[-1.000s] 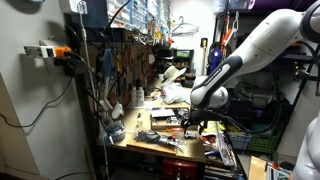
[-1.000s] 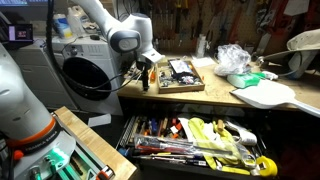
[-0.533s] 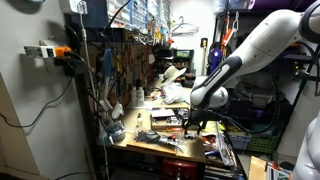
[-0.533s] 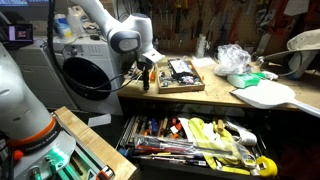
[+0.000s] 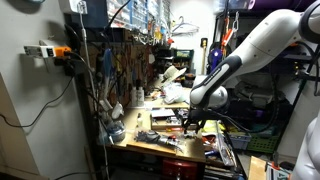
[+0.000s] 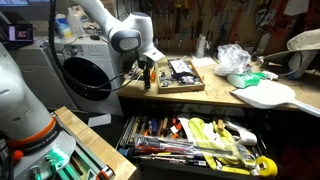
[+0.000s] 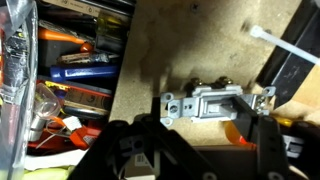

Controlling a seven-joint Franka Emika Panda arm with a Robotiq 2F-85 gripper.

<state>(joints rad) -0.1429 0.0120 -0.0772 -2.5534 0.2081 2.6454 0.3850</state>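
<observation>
The robot arm is white and bends down over a wooden desk. Its gripper hangs low over the desk's end, close to the wood. In an exterior view the arm comes in from the side and the gripper points down at the desk.

The wrist view looks down past the gripper. The two black fingers are partly closed and most likely pinch a light switch. The light switch lies flat on the desk, between the fingertips. It is grey with a metal frame. A small orange thing sits just beside one finger, too blurry to name. A white plastic tie lies farther off on the wood.

Beside the desk edge there is a heap of tools with orange and blue handles. In an exterior view the tools fill the space below the desk top. On the desk, near the gripper, sits a light wooden tray with small parts. Farther along are a crinkly plastic bag and a white dustpan.
</observation>
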